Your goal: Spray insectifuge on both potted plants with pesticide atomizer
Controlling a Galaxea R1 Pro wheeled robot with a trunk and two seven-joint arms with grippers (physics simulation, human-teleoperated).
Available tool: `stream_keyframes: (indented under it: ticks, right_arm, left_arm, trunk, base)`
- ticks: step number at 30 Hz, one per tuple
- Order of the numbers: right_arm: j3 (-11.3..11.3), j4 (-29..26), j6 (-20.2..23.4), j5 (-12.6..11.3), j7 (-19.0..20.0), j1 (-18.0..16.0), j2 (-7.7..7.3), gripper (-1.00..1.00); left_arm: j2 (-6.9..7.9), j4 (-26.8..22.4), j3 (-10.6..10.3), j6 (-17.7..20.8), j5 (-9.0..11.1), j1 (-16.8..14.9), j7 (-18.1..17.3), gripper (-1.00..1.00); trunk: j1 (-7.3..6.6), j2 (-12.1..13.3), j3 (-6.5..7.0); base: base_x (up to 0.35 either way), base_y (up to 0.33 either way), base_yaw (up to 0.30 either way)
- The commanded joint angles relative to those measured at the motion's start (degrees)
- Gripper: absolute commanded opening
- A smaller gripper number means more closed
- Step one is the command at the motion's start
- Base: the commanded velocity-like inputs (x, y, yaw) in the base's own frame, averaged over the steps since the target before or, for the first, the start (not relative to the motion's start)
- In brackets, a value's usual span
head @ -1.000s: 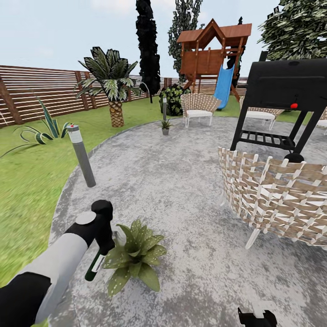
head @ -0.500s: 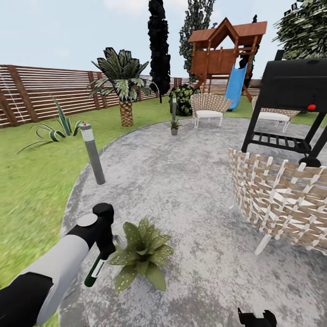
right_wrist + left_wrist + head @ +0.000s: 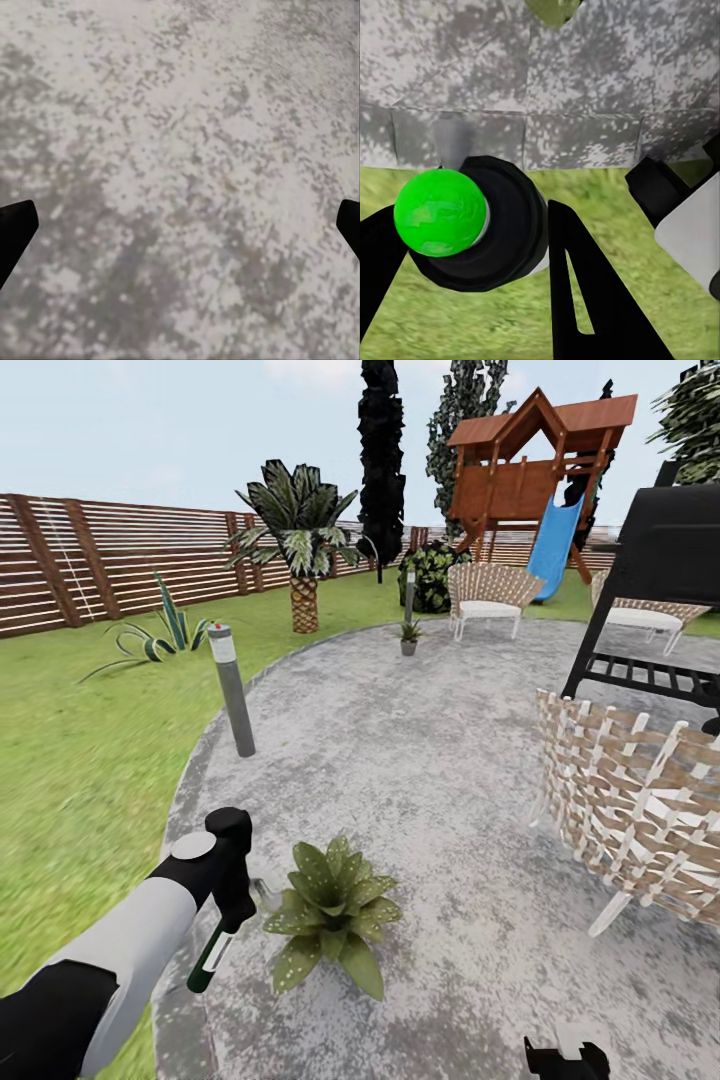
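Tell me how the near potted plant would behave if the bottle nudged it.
The near potted plant sits low and wide on the patio, so it probably slides rather than tips. Its leaves likely bend easily. The atomizer in the left gripper hangs beside them.

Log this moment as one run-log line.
left gripper: shut on green-capped dark atomizer bottle | near speckled potted plant: beside it | far potted plant: unreached | right gripper: open
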Motion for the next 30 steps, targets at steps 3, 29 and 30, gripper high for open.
stream_keyframes:
  ticks: [3, 29, 30]
  right_arm:
    - [-0.27, 0.11, -0.19, 0.65, -0.34, -0.04, -0.08, 1.0]
    - [-0.26, 0.11, -0.19, 0.56, -0.43, -0.04, 0.0, 1.0]
    - [-0.26, 0.11, -0.19, 0.56, -0.43, -0.04, 0.0, 1.0]
  left_arm:
    - [-0.13, -0.07, -0.22, 0.58, -0.29, -0.03, -0.51, -1.0]
    - [-0.08, -0.07, -0.38, 0.58, -0.62, 2.44, -0.51, -1.0]
    - [-0.11, -0.07, -0.37, 0.61, -0.6, 2.5, -0.51, -1.0]
  trunk:
    - [-0.01, -0.02, -0.05]
    - [-0.01, -0.02, -0.05]
    - [-0.01, -0.02, -0.05]
  base:
    - [0.0, -0.201, 0.001]
    - [0.045, -0.179, 0.081]
    - [0.0, 0.0, 0.117]
